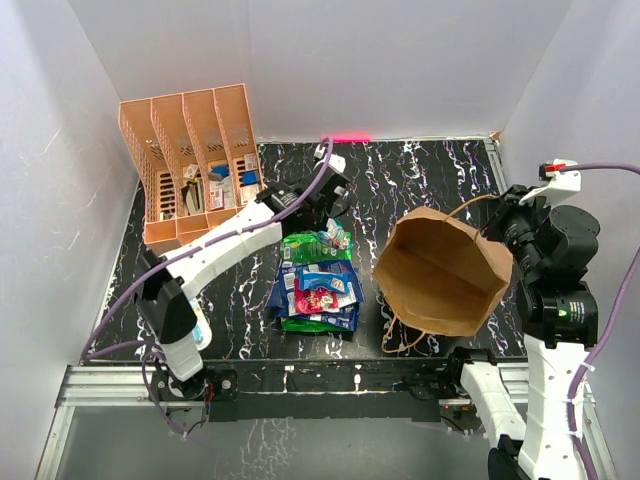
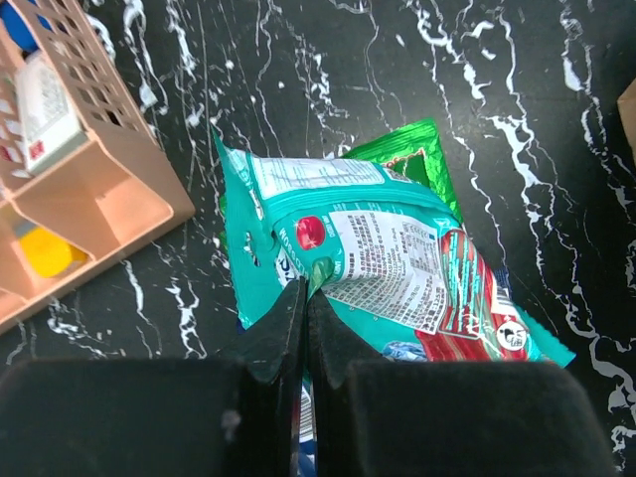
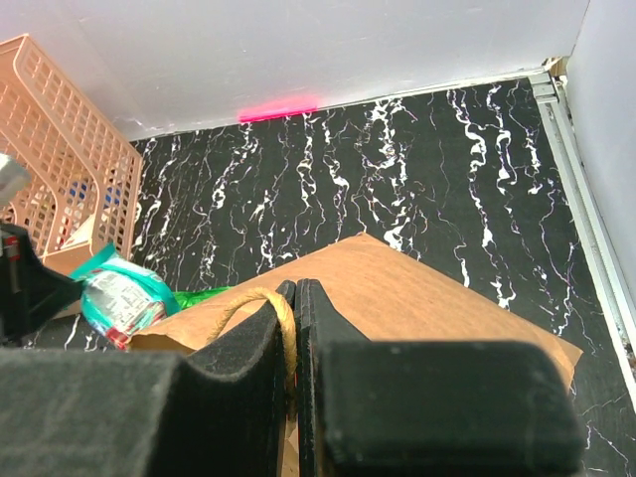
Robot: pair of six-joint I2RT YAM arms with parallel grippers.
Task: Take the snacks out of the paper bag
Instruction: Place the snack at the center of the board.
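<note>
The brown paper bag lies tilted with its open mouth up and no packet showing inside. My right gripper is shut on its twisted handle, above the bag's side. Several snack packets, green, blue and red, lie in a pile on the table left of the bag. My left gripper is shut on the edge of a teal packet with a white label and holds it above the far end of the pile. A green packet lies under it. The teal packet also shows in the right wrist view.
The peach-orange file organiser with small items stands at the back left, close to the left arm. A light-blue and white oval gadget lies near the left arm's base. White walls enclose the black marbled table.
</note>
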